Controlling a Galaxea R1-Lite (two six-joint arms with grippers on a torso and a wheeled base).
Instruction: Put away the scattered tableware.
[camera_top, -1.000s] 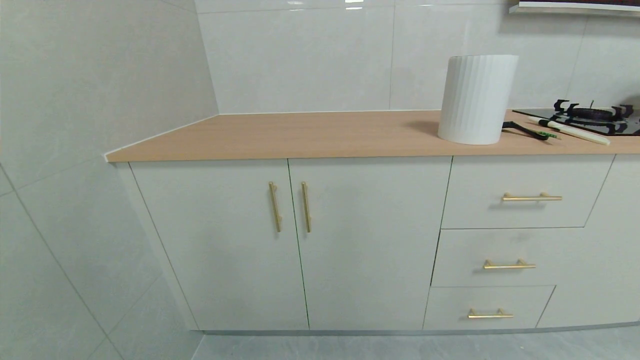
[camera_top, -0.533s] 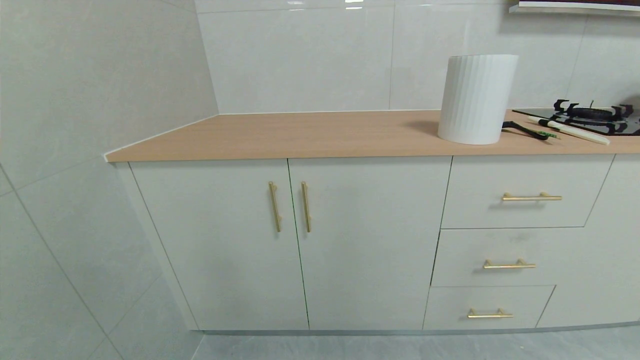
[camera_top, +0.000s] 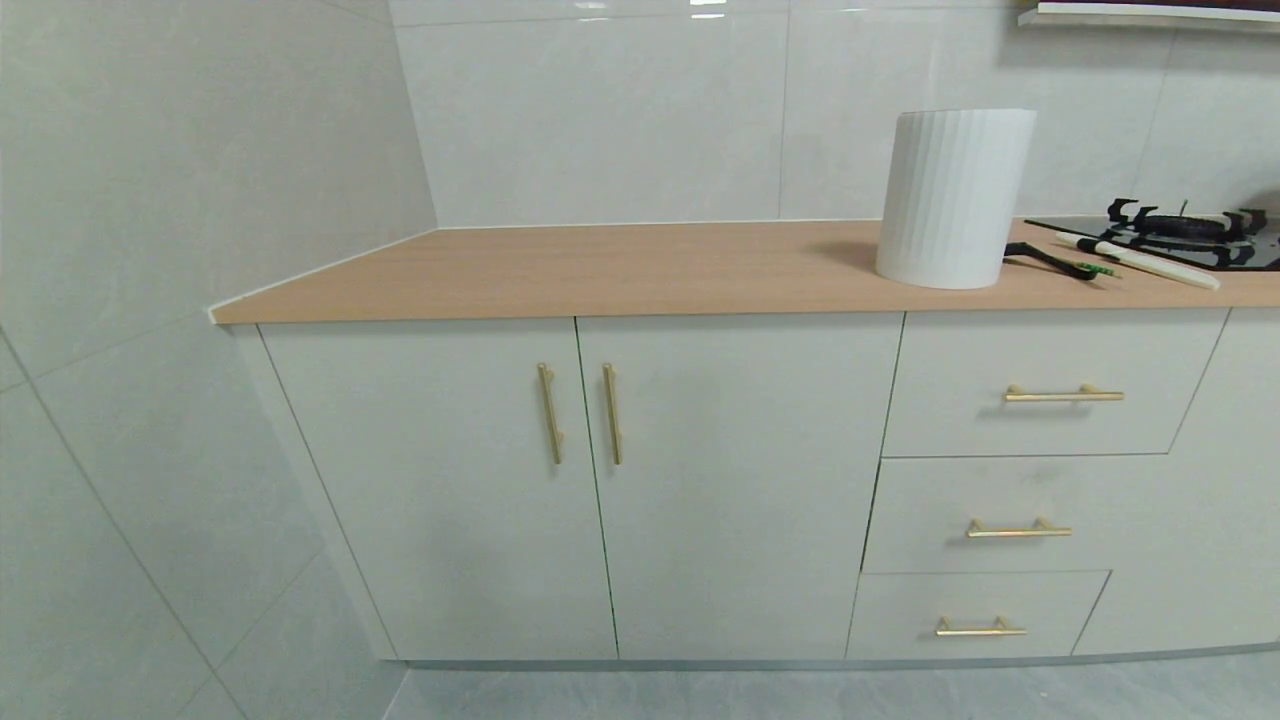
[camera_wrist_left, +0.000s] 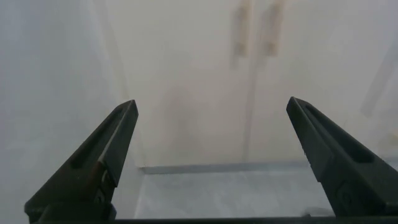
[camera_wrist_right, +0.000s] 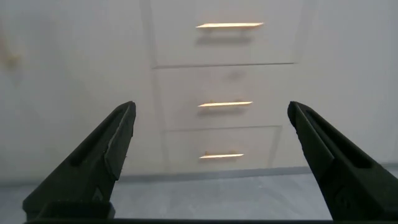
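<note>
Nothing has moved in the last second. The left pincer (camera_wrist_left: 210, 104) and the right pincer (camera_wrist_right: 210, 106) both hang released and empty, low before the cabinet doors (camera_wrist_left: 199, 74) and the drawers (camera_wrist_right: 229, 84). The black-handled utensil (camera_top: 1052, 261) and the white-handled utensil (camera_top: 1140, 263) lie well above them on the countertop (camera_top: 600, 270), beside the ribbed white holder (camera_top: 955, 200). In my judgement the tidying is not yet begun.

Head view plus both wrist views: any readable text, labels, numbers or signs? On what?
No readable text in any view.
White ribbed container, counter, cabinet doors, drawers: plain, no print.
Black utensil and white utensil beside the container: green marks at the black one's end, too small to tell if they are print.
</note>
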